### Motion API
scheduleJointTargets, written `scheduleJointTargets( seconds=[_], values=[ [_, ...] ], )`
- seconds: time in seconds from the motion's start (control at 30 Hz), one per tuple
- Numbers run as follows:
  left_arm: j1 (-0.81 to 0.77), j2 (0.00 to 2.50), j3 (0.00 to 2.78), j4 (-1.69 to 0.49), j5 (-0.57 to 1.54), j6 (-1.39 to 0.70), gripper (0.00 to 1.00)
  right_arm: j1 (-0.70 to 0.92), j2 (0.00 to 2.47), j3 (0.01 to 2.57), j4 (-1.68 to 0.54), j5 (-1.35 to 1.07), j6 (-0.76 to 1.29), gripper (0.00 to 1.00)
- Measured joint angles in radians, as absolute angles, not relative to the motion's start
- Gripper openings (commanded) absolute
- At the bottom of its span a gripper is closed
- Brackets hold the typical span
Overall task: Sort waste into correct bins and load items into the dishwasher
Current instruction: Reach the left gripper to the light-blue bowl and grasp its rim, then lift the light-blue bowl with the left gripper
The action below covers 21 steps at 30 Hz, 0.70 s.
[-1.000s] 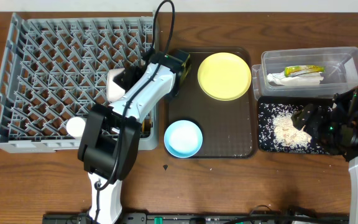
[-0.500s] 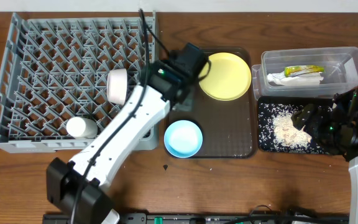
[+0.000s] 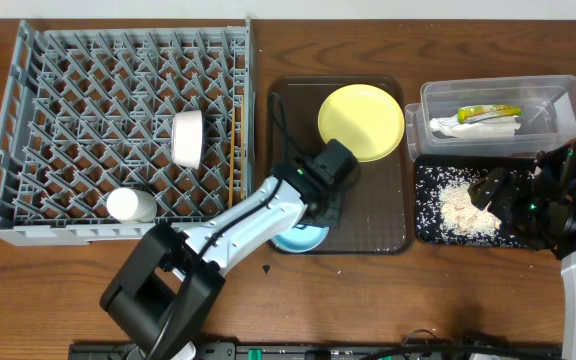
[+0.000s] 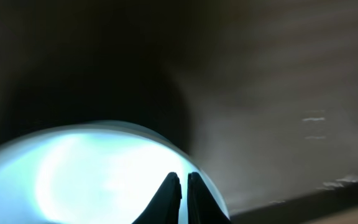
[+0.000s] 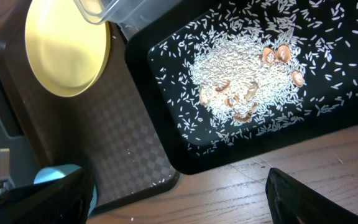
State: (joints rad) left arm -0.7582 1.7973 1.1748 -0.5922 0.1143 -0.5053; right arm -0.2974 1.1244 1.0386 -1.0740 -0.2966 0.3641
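Note:
My left gripper (image 3: 325, 190) hangs low over the light blue bowl (image 3: 296, 241) on the brown tray; the arm covers most of the bowl. In the left wrist view its fingertips (image 4: 184, 184) are pressed together with nothing between them, above the bowl's (image 4: 86, 171) right rim. The yellow plate (image 3: 361, 122) lies at the tray's far end. In the grey dish rack (image 3: 68, 100) stand the white bowl (image 3: 188, 138), the white cup (image 3: 128, 205) and the chopsticks (image 3: 236, 150). My right gripper (image 3: 501, 193) is open above the black tray (image 3: 426, 236) of rice crumbs (image 5: 241, 74).
The clear tub (image 3: 560, 100) at the far right holds the green-yellow wrapper (image 3: 490, 113) and white tissue (image 3: 465, 128). The brown serving tray (image 3: 383, 215) lies between the rack and the bins. A small dark speck (image 3: 266, 268) sits on the wooden table in front.
My left arm swung from the rack's right edge across the brown tray and down over the blue bowl, and its jaws closed. The right arm stayed still.

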Motion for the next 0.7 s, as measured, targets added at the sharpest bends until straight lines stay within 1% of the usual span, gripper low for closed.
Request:
scheduleJointTargets(
  seconds=[0.17, 0.27, 0.3, 0.37, 0.43, 0.53, 0.63, 0.7],
  values=[
    [-0.822, 1.797, 1.174, -0.456, 0.237, -0.499, 0.08, -0.297, 1.124, 1.039, -1.074, -0.297, 0.364, 0.86],
    [-0.849, 1.797, 1.178, -0.452, 0.307, -0.480, 0.08, -0.297, 1.124, 1.039, -1.074, -0.297, 0.364, 0.86],
    [-0.852, 1.797, 1.183, -0.473, 0.321, -0.473, 0.10, -0.297, 1.124, 1.039, -1.074, -0.297, 0.364, 0.86],
    [-0.850, 1.795, 1.198, -0.516, 0.332, -0.461, 0.17, -0.297, 1.124, 1.039, -1.074, -0.297, 0.364, 0.86],
    [-0.840, 1.782, 1.224, -0.616, 0.300, -0.447, 0.28, -0.297, 1.124, 1.039, -1.074, -0.297, 0.364, 0.86],
    [-0.804, 1.729, 1.246, -0.720, 0.205, -0.442, 0.42, -0.297, 1.124, 1.039, -1.074, -0.297, 0.364, 0.86],
    [-0.751, 1.681, 1.258, -0.786, 0.115, -0.437, 0.43, -0.297, 1.124, 1.039, -1.074, -0.297, 0.364, 0.86],
    [-0.714, 1.680, 1.256, -0.793, 0.078, -0.431, 0.43, -0.297, 1.124, 1.039, -1.074, -0.297, 0.364, 0.86]
  ],
)
